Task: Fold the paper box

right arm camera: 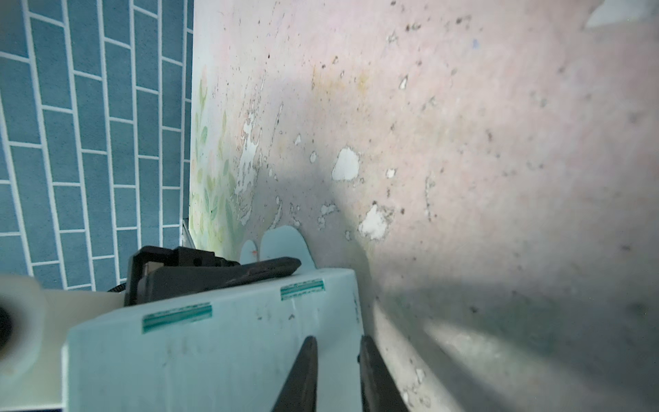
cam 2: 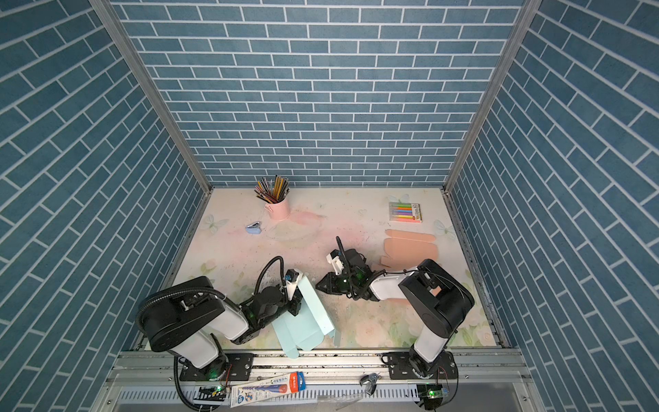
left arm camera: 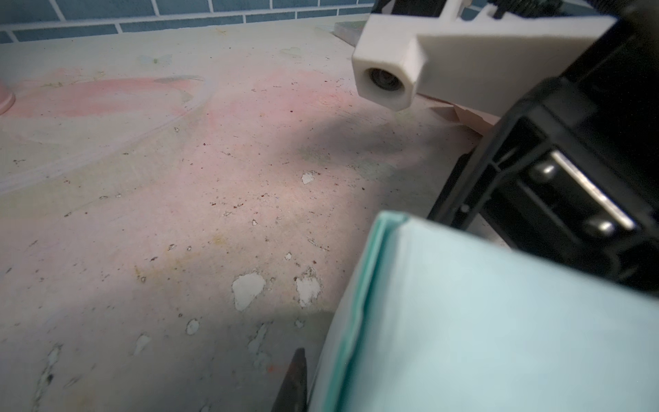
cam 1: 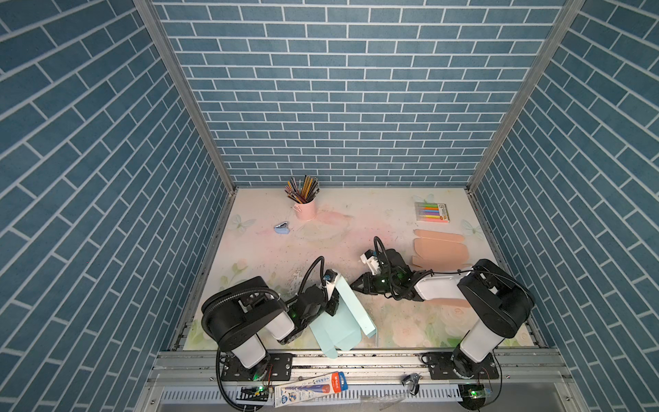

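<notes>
Front-left on table [cam 1: 271, 257]: left gripper [cam 1: 334, 307] straddles raised wall of light-blue paper box [cam 1: 342, 323], clamp unclear. Right gripper [cam 1: 354, 284] barely parted, empty, beside wall. Mid-fold; next likely needs right-side pinch.

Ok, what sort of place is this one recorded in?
Most likely a staged robot test cell dressed as a craft desk: blue brick-pattern walls around it, a worn floral tabletop, a pink cup of pencils and a pack of markers at the back.

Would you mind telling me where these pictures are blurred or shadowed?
Left wrist view: the near paper box and white camera mount are soft, a shadow crosses the table; right wrist view: similar shadow; both top views: sharp, evenly lit.
</notes>
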Available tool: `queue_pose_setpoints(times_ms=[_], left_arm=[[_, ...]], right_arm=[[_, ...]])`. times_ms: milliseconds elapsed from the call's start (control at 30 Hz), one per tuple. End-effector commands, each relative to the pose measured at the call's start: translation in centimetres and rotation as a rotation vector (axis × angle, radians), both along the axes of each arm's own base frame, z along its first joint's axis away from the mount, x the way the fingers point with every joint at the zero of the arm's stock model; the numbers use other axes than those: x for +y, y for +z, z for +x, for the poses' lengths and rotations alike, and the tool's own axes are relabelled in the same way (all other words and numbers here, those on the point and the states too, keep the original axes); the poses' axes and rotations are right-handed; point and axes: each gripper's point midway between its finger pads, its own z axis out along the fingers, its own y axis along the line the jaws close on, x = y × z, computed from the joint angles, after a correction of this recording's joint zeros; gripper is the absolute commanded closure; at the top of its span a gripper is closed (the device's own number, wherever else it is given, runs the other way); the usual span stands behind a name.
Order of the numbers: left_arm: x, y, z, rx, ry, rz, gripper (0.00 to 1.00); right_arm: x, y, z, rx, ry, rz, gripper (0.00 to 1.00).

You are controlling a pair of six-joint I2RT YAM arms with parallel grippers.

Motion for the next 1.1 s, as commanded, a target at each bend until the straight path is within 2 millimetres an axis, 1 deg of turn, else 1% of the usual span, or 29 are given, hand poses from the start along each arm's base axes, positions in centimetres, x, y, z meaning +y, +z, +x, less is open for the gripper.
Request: queue_pose_setpoints(times_ms=[0,167,333,567,967,1067], left_arm=[[-0.1,1.1,0.2,-0.019,0.009,-0.043,0.81],[-0.2,1.4,0.0,-0.025,-0.001,-0.041,0.77],[-0.3,1.4,-0.2,-0.024,-0.007,-0.036,0.68],[-0.1,1.4,-0.3,-0.023,-0.005,-0.037,0.67],[-0.4,2.2,-0.3,-0.038,-0.018,-0.036,0.77],[-0.6,2.4,-0.2,-0.041,-0.021,-0.036,0.82]], right_arm=[[0.2,0.5,-2.7,0.078,0.077,0.023,0.77],[0.3,0.7,-2.2,0.064,0.072,0.019,0.77],[0.6,0.9,-1.6,0.052,0.068,0.020,0.77],[0.5,1.2,-0.9,0.026,0.071,0.006,0.78],[0.5,1.5,-0.6,0.008,0.084,-0.005,0.78],[0.6,1.7,-0.6,0.007,0.087,-0.005,0.78]])
